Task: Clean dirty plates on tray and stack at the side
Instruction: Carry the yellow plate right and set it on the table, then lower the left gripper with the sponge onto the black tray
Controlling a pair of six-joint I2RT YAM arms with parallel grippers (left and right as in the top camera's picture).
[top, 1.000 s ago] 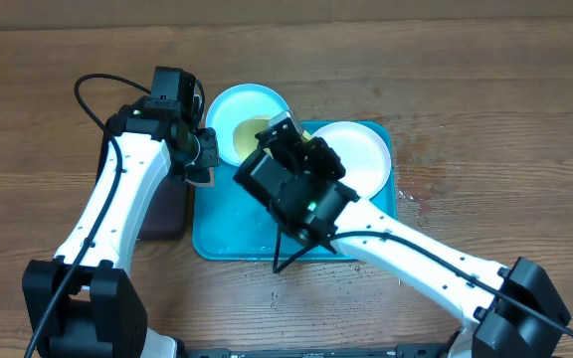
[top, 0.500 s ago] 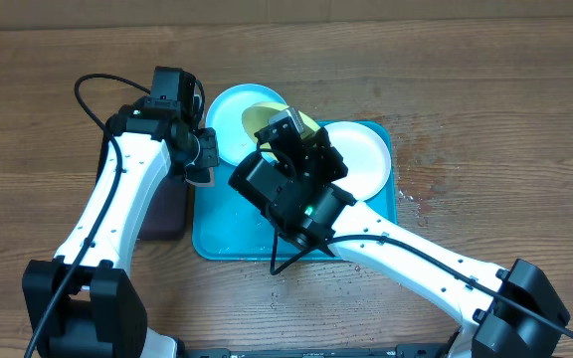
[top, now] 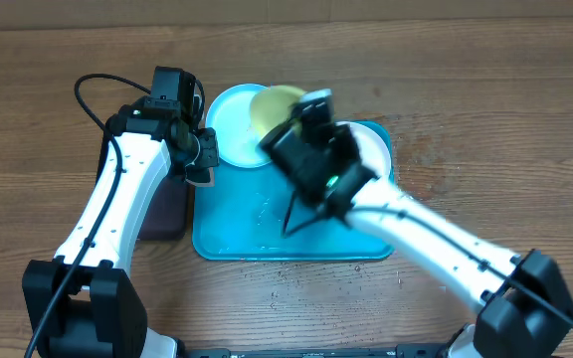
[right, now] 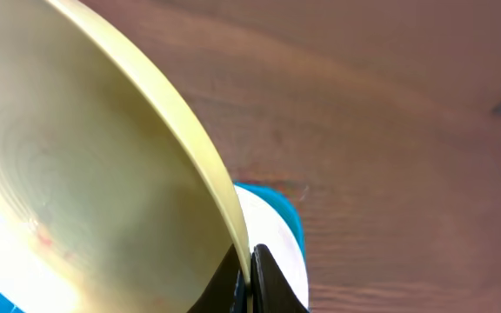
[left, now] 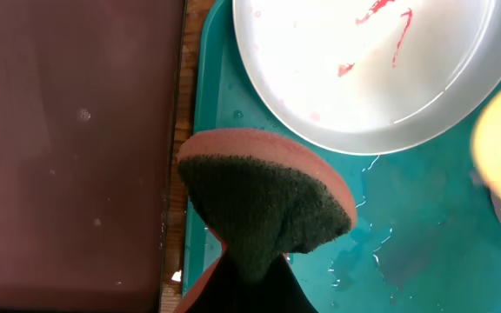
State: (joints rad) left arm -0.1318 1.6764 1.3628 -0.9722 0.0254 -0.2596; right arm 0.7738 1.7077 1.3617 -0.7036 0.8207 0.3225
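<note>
The turquoise tray [top: 237, 234] lies at the table's middle. A light blue plate [top: 229, 129] with red smears sits on its far left corner; it also shows in the left wrist view [left: 364, 78]. A white plate [top: 374, 144] lies at the tray's far right, mostly under my right arm. My right gripper [top: 301, 111] is shut on the rim of the yellow-green plate [top: 275, 105] and holds it tilted above the tray's far edge; the plate fills the right wrist view [right: 85, 191]. My left gripper [top: 199, 159] is shut on a sponge [left: 263, 200] over the tray's left rim.
A dark brown-black tray [top: 167, 209] lies left of the turquoise tray and fills the left of the left wrist view [left: 68, 148]. Water drops lie on the turquoise tray floor [left: 381, 243]. Bare wooden table [top: 485, 119] extends to the right and far side.
My right gripper has carried the yellow-green plate toward the far side and right, tilting it up. The left arm has not moved.
</note>
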